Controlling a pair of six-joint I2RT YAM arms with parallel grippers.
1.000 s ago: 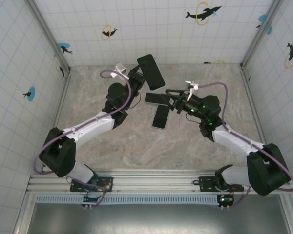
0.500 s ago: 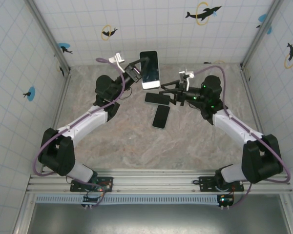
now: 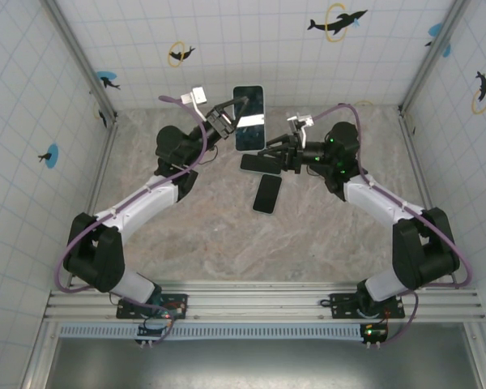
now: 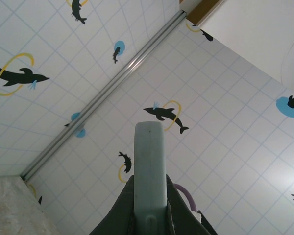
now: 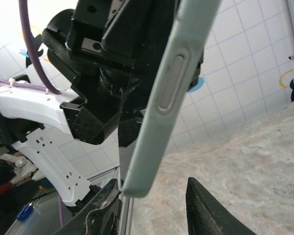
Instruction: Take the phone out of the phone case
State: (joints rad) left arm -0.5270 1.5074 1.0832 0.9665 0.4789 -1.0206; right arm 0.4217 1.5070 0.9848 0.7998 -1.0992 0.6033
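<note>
Left gripper (image 4: 149,208) is clamped on the case (image 4: 149,166), seen edge-on at bottom centre of its wrist view; the phone face is hidden there. Top view, upper centre: phone (image 3: 249,113) held above the table (image 3: 227,235), glossy screen with glare, pale rim round it. Right gripper (image 5: 151,198) fingers are apart under the case's lower corner (contact unclear). Case is matte, pale grey-green, rounded, with one oblong side button. A dark flat slab (image 3: 267,193) and a second slab (image 3: 257,164) lie mid-frame; phones or cases, can't tell.
</note>
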